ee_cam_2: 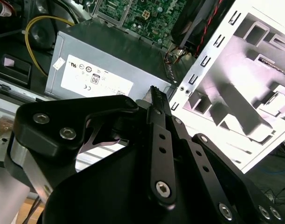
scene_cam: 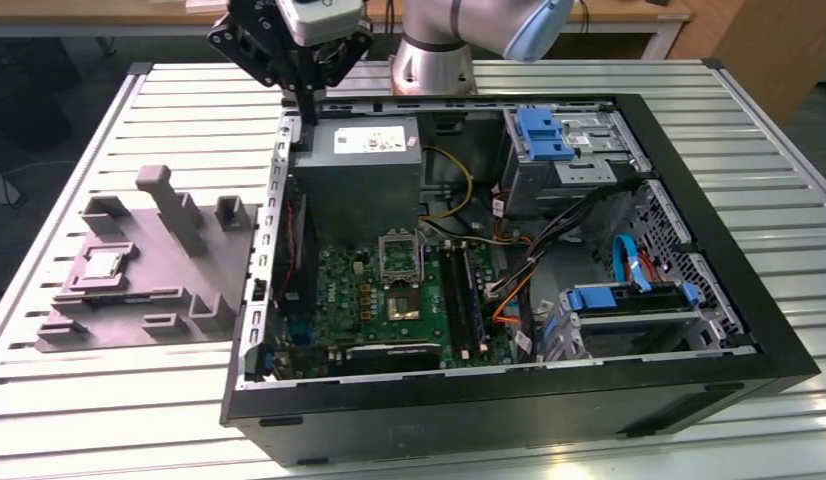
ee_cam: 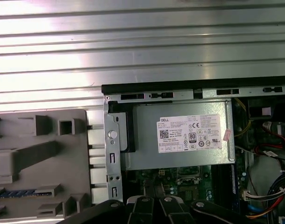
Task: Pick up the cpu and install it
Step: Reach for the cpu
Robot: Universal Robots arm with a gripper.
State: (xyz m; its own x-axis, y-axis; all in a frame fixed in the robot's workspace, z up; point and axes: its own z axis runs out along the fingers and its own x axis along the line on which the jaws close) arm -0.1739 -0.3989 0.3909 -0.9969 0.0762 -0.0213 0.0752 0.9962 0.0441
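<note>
Fingers [scene_cam: 306, 105] closed tip to tip, holding nothing, pointing down over the back corner of the open pc case [scene_cam: 520, 410]; directly beneath them sits the grey power supply [scene_cam: 366, 150], labelled face up; further into the case is the motherboard [scene_cam: 373, 300] with its silver-framed socket [scene_cam: 400, 248]; outside the case wall, on the slatted counter [scene_cam: 120, 420], stands the grey fixture [scene_cam: 186, 290]; the cpu [scene_cam: 104, 265] lies flat in a recess of it, well apart from the fingers, off toward the exterior view's left and nearer that camera; square chip, so no long axis to line up; judged not yet picked up, nothing installed.
</note>
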